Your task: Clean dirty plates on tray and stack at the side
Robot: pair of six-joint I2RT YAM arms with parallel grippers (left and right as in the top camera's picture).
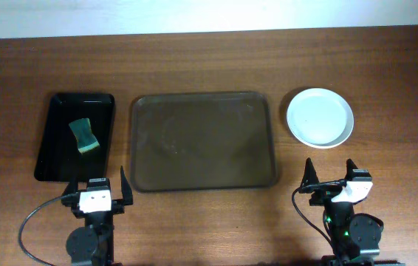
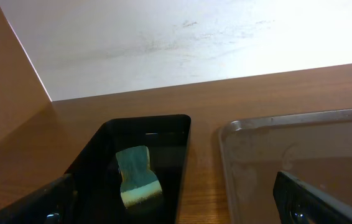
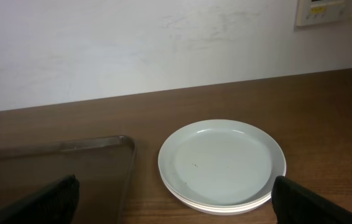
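Note:
The white plates (image 1: 320, 117) sit stacked on the table to the right of the dark-brown tray (image 1: 202, 140), which holds nothing. In the right wrist view the stack (image 3: 221, 163) shows a few tiny specks on the top face, and the tray's corner (image 3: 95, 155) is at the left. My left gripper (image 1: 97, 192) is open and empty near the front edge, below the gap between the two trays. My right gripper (image 1: 337, 179) is open and empty, in front of the plate stack.
A smaller glossy black tray (image 1: 54, 148) stands at the left and holds a green and yellow sponge (image 1: 84, 136); both also show in the left wrist view, tray (image 2: 176, 155) and sponge (image 2: 137, 177). A pale wall runs behind the table.

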